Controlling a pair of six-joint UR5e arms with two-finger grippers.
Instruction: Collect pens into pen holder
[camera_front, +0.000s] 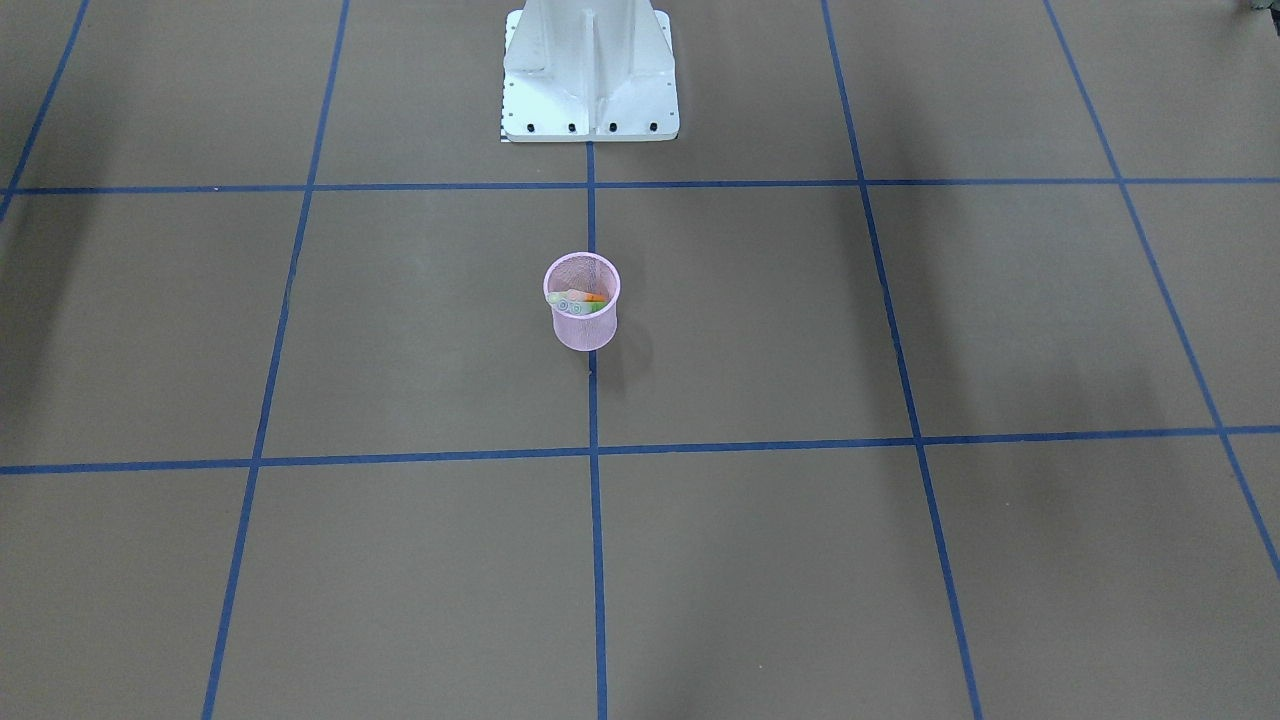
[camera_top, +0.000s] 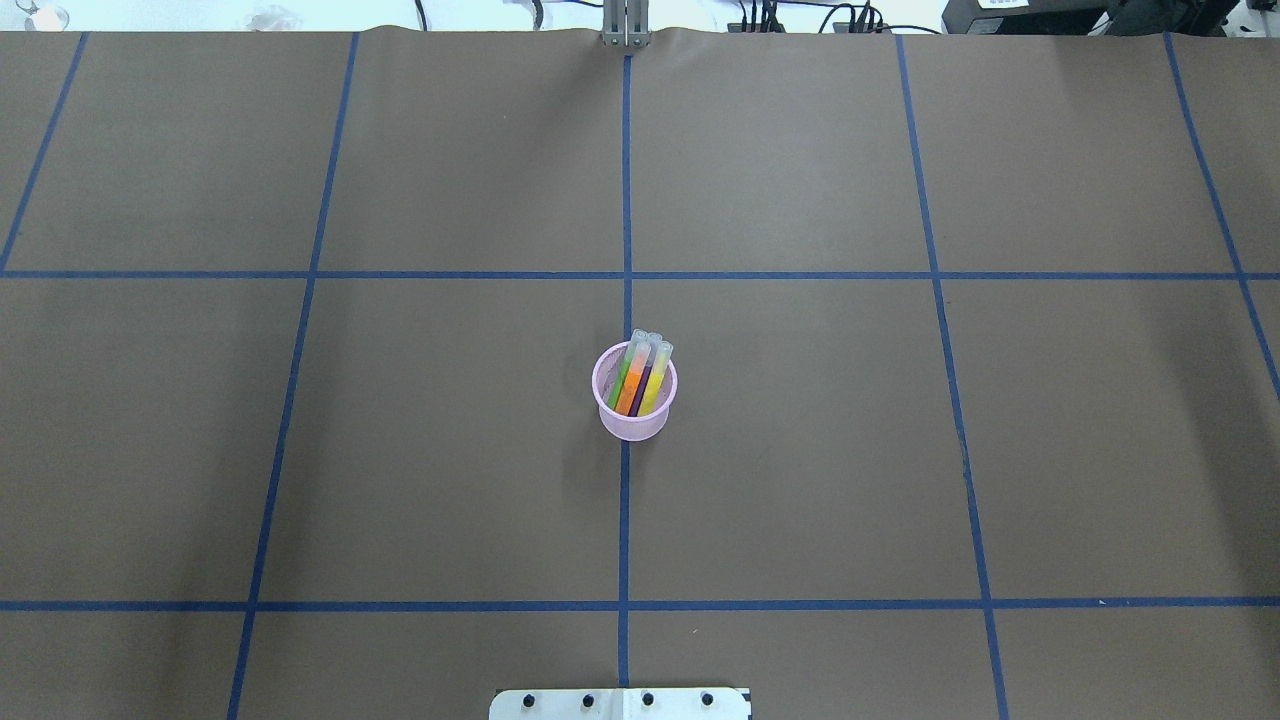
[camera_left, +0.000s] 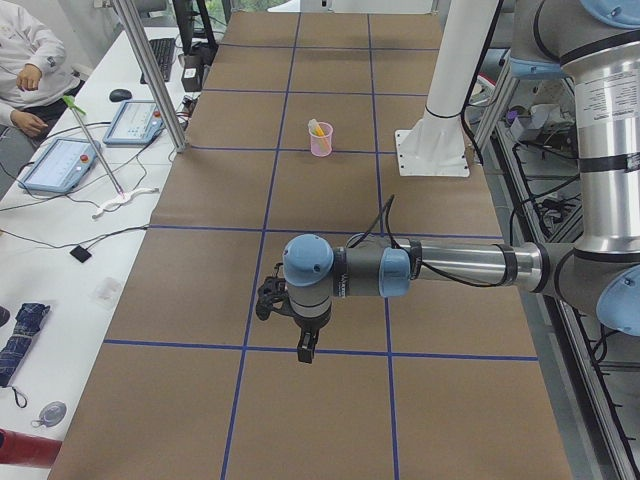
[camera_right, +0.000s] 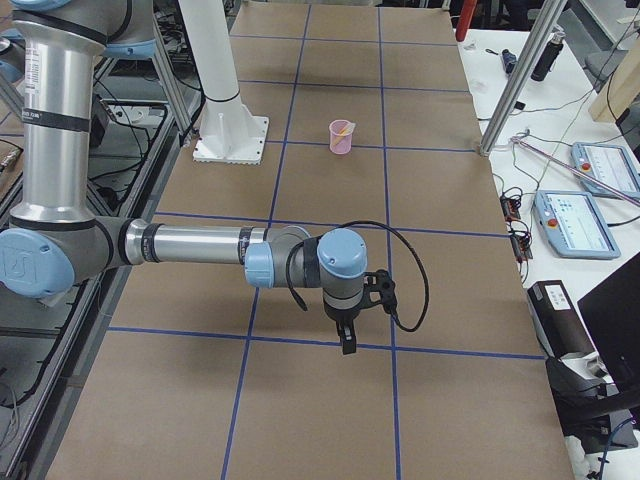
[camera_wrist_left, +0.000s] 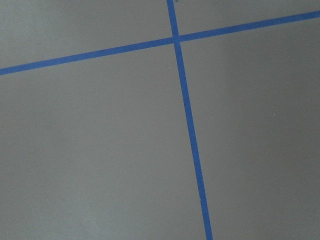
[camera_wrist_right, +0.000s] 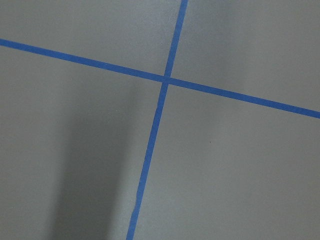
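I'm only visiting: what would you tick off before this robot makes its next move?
1. Pens in the pen holder: green, orange, purple and yellow all stand inside. Ok.
2. Pen holder upright on the table: ok.
3. Both arms well away from the holder: ok.
4. Left gripper open or shut: cannot tell, since it shows in a side view only.
5. Right gripper open or shut: cannot tell, for the same reason.

Pens (camera_top: 640, 378) in pen holder (camera_top: 633, 426), table (camera_top: 400, 450) centre, before robot base (camera_top: 620, 704).
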